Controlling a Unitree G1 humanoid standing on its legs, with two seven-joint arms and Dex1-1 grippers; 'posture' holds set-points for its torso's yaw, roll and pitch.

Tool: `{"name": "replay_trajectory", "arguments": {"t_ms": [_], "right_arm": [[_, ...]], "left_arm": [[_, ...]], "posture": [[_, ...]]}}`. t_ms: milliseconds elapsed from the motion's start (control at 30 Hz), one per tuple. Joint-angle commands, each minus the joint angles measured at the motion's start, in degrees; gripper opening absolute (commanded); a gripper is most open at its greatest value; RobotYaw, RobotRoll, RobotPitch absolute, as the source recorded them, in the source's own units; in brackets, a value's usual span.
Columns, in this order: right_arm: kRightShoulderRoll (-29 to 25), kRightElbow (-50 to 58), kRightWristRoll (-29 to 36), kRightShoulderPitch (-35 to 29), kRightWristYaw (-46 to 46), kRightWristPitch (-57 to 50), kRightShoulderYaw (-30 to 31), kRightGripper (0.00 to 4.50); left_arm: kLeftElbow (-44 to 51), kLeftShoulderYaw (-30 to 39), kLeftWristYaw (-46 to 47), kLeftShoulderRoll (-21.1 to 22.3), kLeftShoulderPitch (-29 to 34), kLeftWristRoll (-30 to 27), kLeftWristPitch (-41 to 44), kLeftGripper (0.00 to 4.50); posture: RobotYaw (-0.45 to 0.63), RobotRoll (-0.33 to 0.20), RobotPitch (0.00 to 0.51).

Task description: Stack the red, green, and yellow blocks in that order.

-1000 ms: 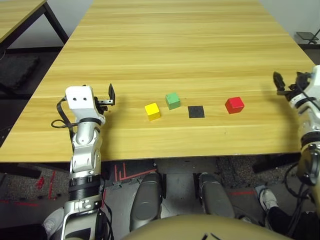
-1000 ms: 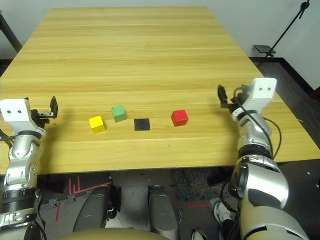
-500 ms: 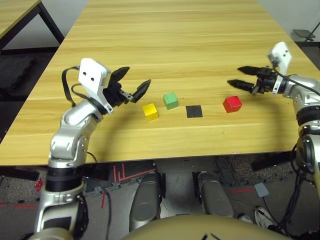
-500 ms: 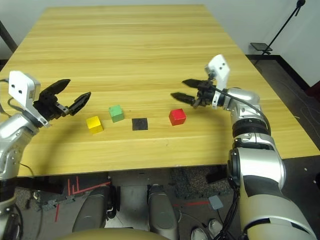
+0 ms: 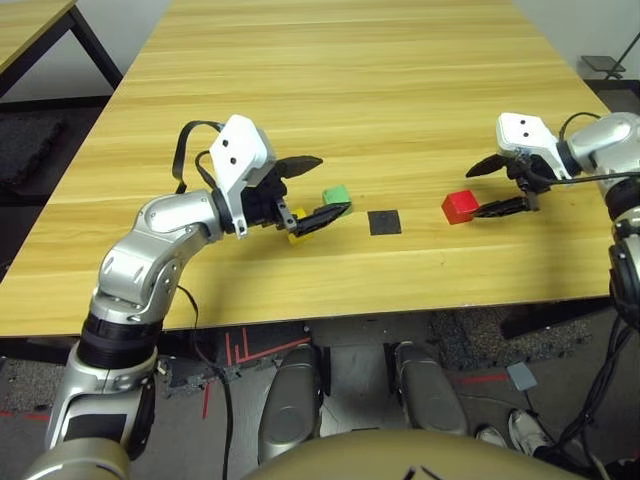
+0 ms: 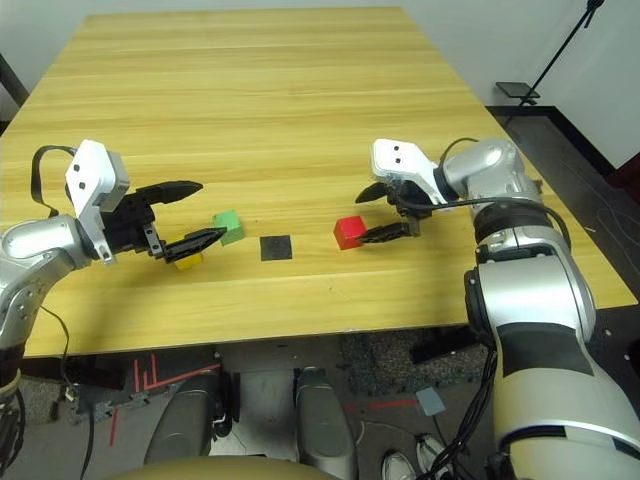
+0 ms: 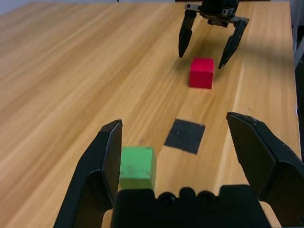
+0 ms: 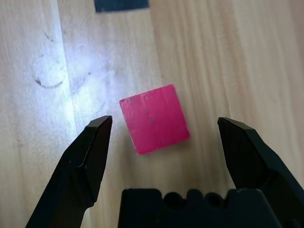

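Presently the right gripper (image 6: 383,211) stood spread wide around the red block (image 6: 349,232) beside the black patch (image 6: 274,247); it should descend squarely before closing. The left gripper (image 5: 316,190), likewise wide, hovered by the green block (image 5: 337,195).

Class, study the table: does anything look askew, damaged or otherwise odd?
Nothing stands out. The red block, green block and yellow block sit flat and apart on the table, unstacked, beside a flat black patch. Left gripper and right gripper are open.

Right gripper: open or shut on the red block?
Open. The right gripper has its fingers spread either side of the red block, with wood showing between.
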State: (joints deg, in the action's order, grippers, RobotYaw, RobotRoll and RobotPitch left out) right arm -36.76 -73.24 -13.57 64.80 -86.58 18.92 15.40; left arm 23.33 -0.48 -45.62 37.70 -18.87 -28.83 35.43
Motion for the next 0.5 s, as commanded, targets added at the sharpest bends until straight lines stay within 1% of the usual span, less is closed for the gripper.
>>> {"name": "replay_trajectory", "arguments": {"t_ms": [33,200,300,433,467,500], "right_arm": [[0.75,-1.45,-2.63,1.13,1.25,2.04,1.28,4.50],[2.06,-2.20,-4.82,1.32,3.37,3.45,2.13,4.50],[2.97,-2.53,-6.23,1.51,6.04,3.38,2.76,3.94],[4.39,-2.40,-5.51,1.89,5.57,1.40,1.55,2.46],[4.67,-2.16,-5.13,2.10,4.70,0.93,1.29,2.16],[5.27,-1.67,-4.26,2.51,3.00,0.00,0.77,2.05]], "left_arm": [[2.51,0.07,0.73,1.11,1.64,-0.20,2.11,4.48],[4.63,0.63,1.85,1.44,3.04,-0.68,3.62,4.48],[5.89,1.21,2.77,1.54,3.81,-0.98,4.55,4.50],[6.77,1.69,3.75,1.47,4.42,-1.39,5.36,4.50],[6.92,1.74,3.95,1.48,4.51,-1.50,5.58,4.50],[7.02,1.77,4.01,1.67,4.60,-1.64,6.05,4.50]], "posture": [[0.39,-0.201,0.096],[0.43,-0.198,0.095],[0.44,-0.198,0.094],[0.45,-0.199,0.092],[0.45,-0.202,0.092],[0.45,-0.202,0.092]]}}
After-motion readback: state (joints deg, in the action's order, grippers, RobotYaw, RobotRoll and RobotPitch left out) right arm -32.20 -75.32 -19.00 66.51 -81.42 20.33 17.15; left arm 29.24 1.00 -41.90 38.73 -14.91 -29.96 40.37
